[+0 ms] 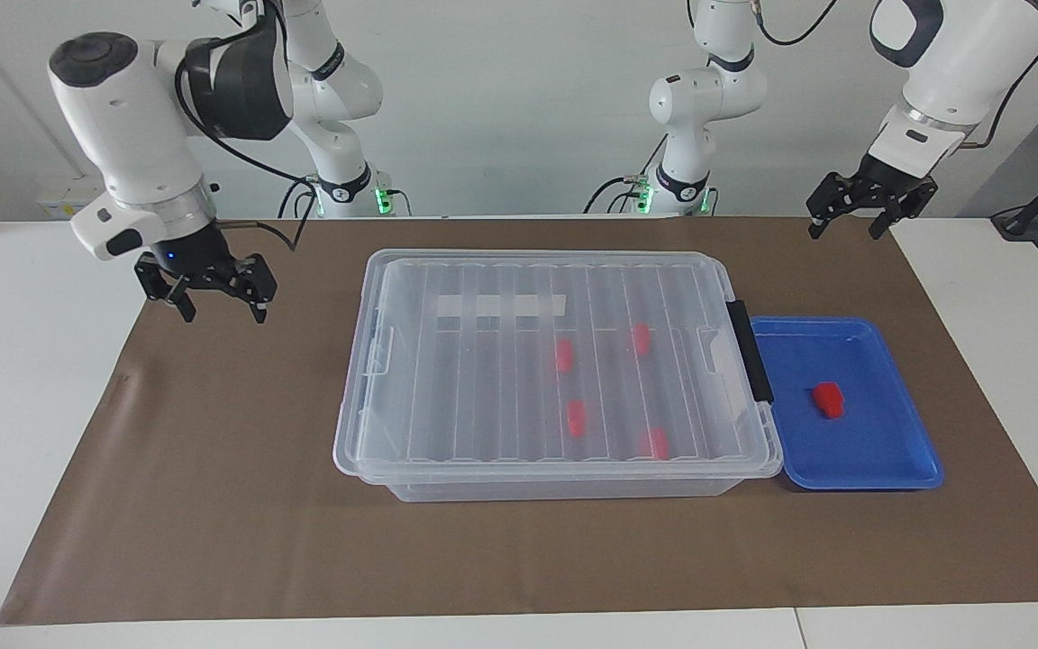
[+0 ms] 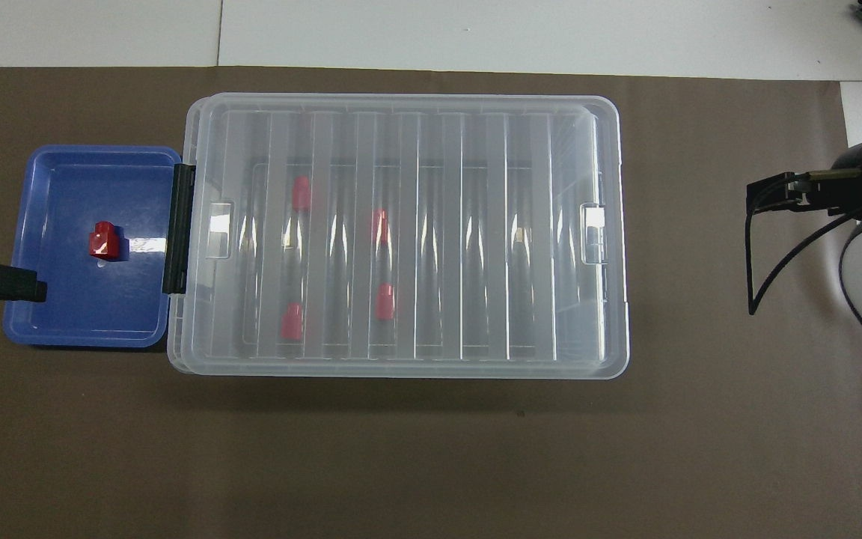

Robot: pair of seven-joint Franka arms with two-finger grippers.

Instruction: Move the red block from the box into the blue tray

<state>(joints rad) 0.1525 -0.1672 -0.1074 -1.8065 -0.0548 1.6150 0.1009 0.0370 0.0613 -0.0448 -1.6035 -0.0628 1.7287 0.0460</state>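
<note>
Now, left gripper (image 1: 846, 216) raised over the brown mat's corner at the left arm's end, at about 12 o'clock from the blue tray (image 1: 897, 451) in the facing view; fingers spread apart, nothing between them. Right gripper (image 1: 221, 302) likewise in the air over the mat at the right arm's end, at roughly 9 o'clock from the box (image 1: 564, 482) in that view; fingers wide apart, empty.

One red block (image 1: 828, 399) lying in the tray, near its middle, apart from the rim. Tray sitting just beside the box's black clip (image 1: 750, 350).

Box lid (image 1: 501, 361) on and flat; four more red blocks (image 1: 577, 417) visible through it, inside the box.

Judged status: block delivered, lid back on the box, both arms clear of the work. Nothing obvious left beyond parking the arms.
</note>
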